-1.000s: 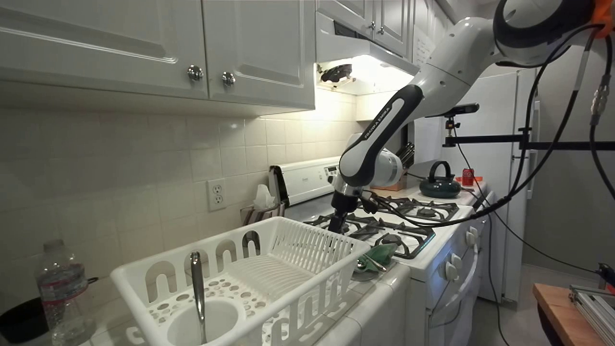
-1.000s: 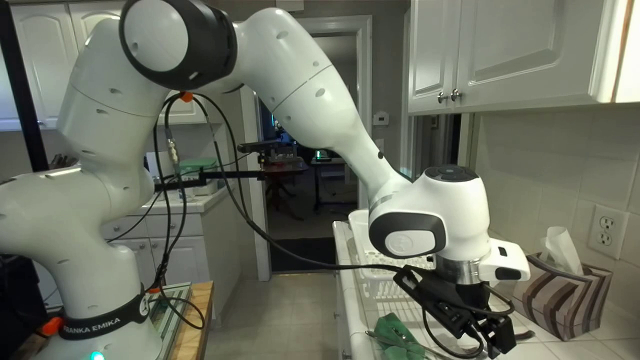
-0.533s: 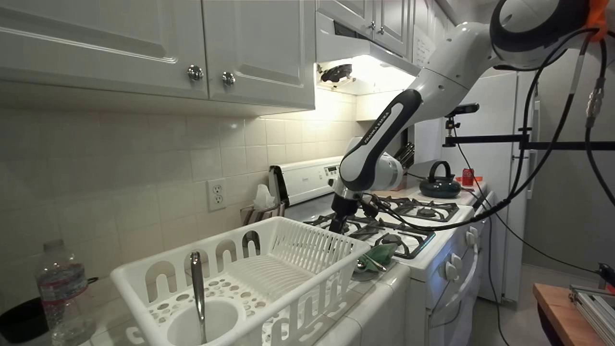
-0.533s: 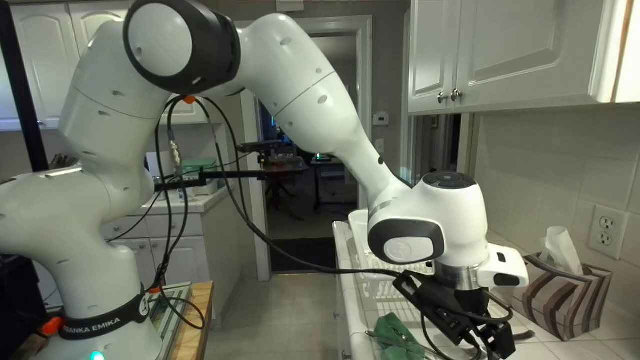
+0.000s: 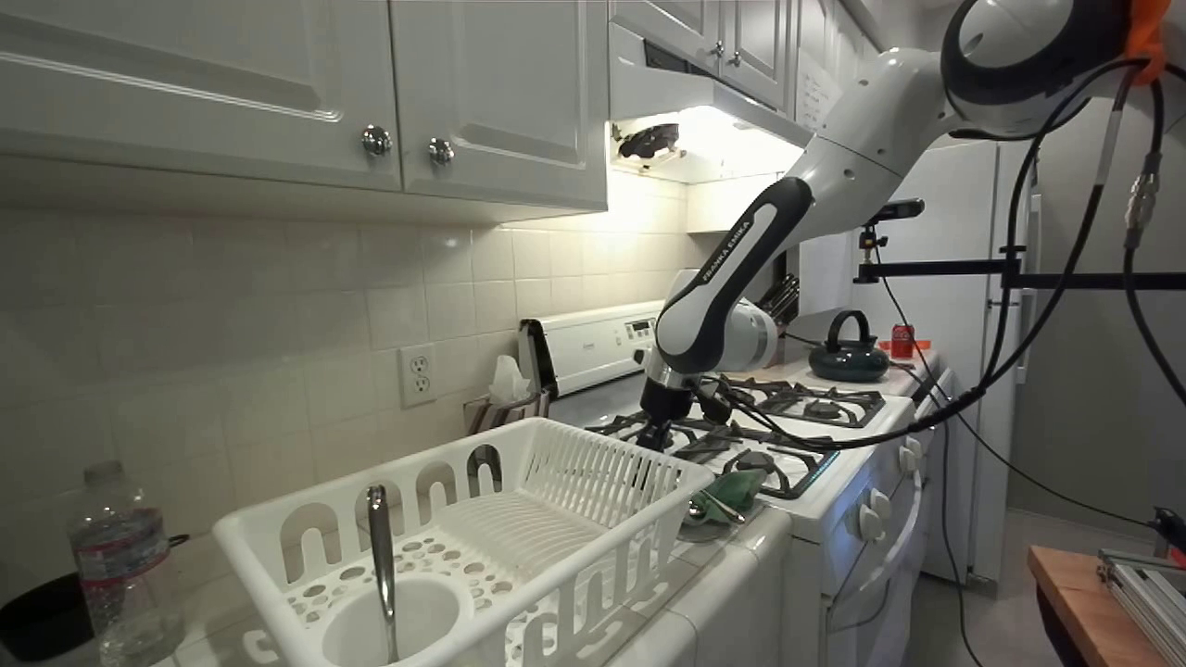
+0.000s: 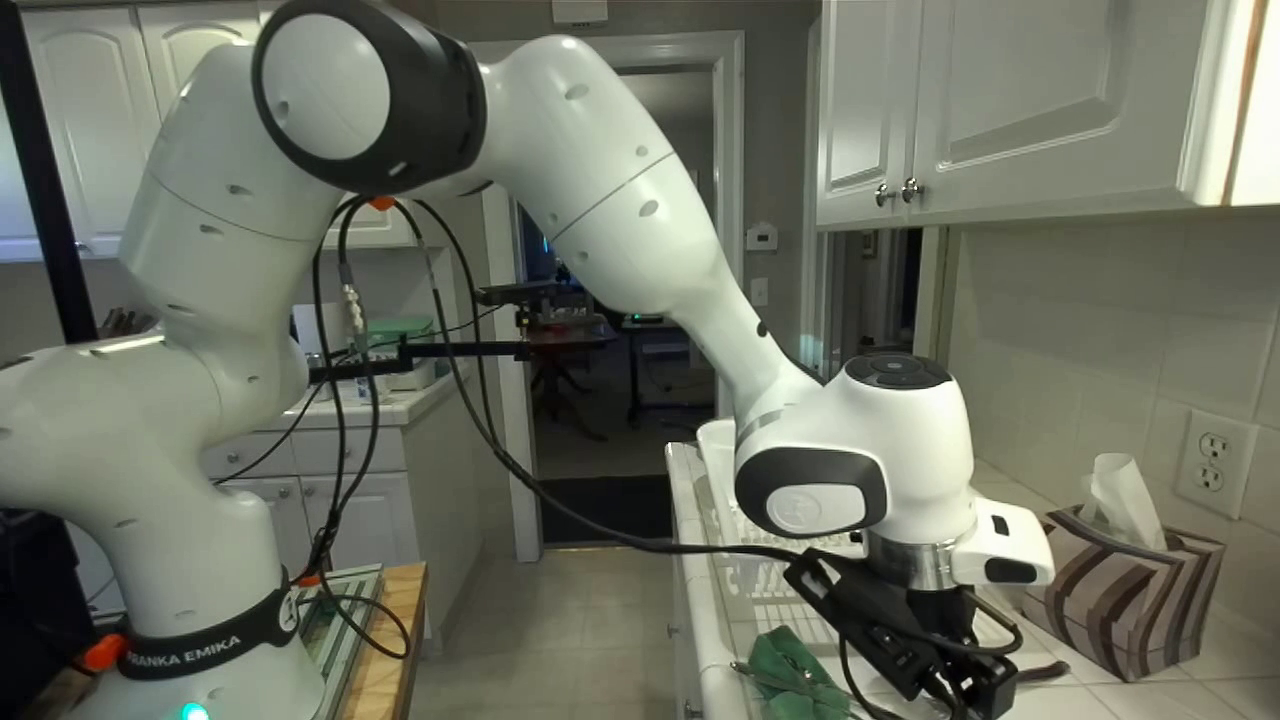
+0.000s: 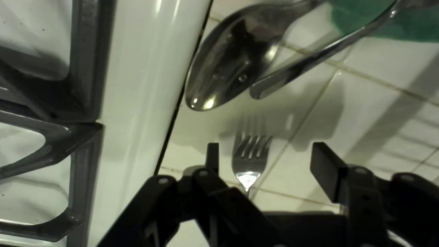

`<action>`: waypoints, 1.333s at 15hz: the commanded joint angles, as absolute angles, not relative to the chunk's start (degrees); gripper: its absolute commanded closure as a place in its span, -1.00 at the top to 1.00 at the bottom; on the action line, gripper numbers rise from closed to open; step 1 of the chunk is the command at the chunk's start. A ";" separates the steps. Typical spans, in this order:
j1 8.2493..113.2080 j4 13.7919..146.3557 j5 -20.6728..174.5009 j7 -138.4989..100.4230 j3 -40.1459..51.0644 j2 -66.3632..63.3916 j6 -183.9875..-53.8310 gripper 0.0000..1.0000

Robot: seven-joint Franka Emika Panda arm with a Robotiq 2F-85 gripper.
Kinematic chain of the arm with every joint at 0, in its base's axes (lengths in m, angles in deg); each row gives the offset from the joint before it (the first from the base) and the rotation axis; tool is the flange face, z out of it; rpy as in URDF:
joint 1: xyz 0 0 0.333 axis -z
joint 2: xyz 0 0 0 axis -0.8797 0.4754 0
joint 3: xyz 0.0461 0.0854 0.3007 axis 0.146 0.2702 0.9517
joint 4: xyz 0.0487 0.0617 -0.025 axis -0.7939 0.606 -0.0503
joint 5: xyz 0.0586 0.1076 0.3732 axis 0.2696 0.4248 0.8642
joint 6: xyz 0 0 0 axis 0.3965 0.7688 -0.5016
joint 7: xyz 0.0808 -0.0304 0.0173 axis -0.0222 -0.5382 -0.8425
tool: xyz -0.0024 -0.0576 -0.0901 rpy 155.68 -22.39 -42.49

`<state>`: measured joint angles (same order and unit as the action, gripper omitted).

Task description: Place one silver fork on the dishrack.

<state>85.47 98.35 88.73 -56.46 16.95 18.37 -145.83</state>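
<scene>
Wrist view, lower centre: silver fork (image 7: 250, 164) framed by parted, unladen pincer (image 7: 267, 164); grasping stage inferred; closure required next.

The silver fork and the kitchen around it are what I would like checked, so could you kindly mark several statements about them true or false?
1. In the wrist view, the silver fork shows between the parted jaws of the gripper. True.
2. The wrist view shows no other cutlery. False: a spoon shows too.
3. A metal utensil stands in the round compartment of the dishrack. True.
4. The silver fork is already in the dishrack. False: it is outside it, beside the stove.
5. The tissue box is striped. True.
6. Nothing sticks out of the tissue box. False: a white tissue sticks up from it.
</scene>
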 commanded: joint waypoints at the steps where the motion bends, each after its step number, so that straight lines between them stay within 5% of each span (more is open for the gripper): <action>1: 85.72 98.01 87.63 -55.68 17.07 19.12 -146.67 -0.21; 4: 85.55 97.90 87.35 -55.49 16.79 19.28 -146.32 -0.62; 5: 85.46 97.84 87.29 -55.36 16.69 19.31 -146.20 -0.59; 6: 85.39 97.75 87.25 -55.23 16.59 19.35 -146.06 -0.90; 7: 85.29 97.64 87.18 -55.10 16.46 19.35 -145.96 -0.95; 20: 85.08 100.11 87.52 -56.79 15.08 7.81 -131.49 -0.88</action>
